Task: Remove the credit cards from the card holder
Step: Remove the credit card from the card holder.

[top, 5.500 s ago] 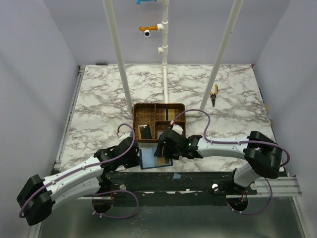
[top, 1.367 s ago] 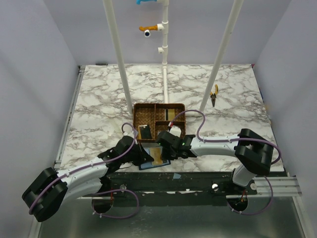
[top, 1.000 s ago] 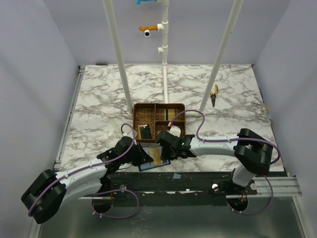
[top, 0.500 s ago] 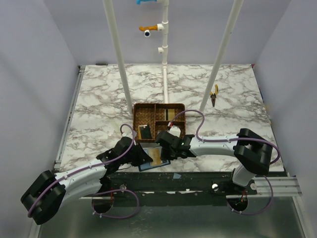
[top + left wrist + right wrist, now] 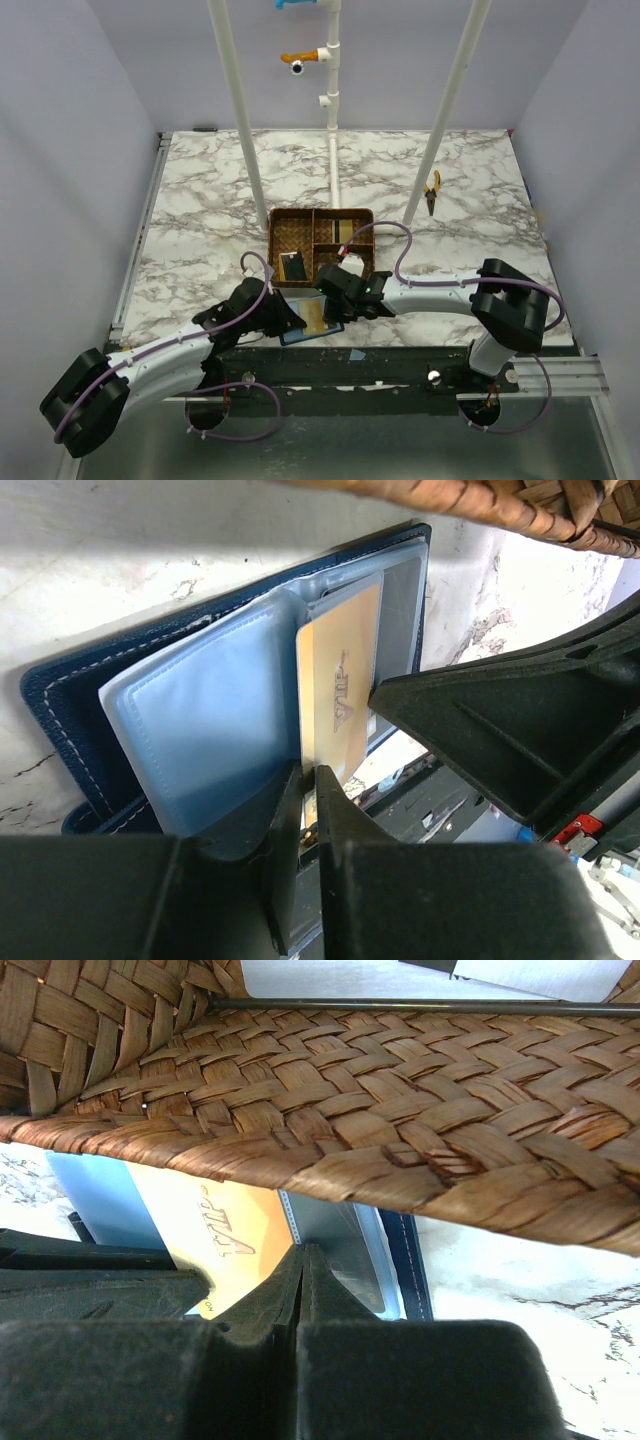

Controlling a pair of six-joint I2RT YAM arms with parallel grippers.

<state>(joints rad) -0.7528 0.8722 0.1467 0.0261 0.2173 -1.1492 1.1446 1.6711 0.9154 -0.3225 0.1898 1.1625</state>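
The navy card holder [image 5: 60, 710] lies open at the table's near edge [image 5: 300, 336], its clear sleeves fanned up. A gold credit card [image 5: 340, 690] sticks partway out of one sleeve, tilted up [image 5: 317, 316]. My left gripper [image 5: 308, 780] is shut on that card's lower edge, jaws almost touching. My right gripper [image 5: 303, 1252] is shut, and its tip rests on a sleeve holding a dark card [image 5: 345, 1250], beside the gold card [image 5: 215, 1235]. The two grippers meet over the holder [image 5: 298, 318] [image 5: 330, 300].
The brown wicker divided tray [image 5: 320, 243] stands just behind the holder and overhangs it in the right wrist view [image 5: 400, 1110]. A dark card [image 5: 293, 265] lies in its left compartment. Pliers [image 5: 432, 192] lie at the far right. White poles rise behind the tray.
Since the earliest frame my left gripper has come in over the holder and the gold card has come up out of its sleeve. Over the last second both arms have barely shifted.
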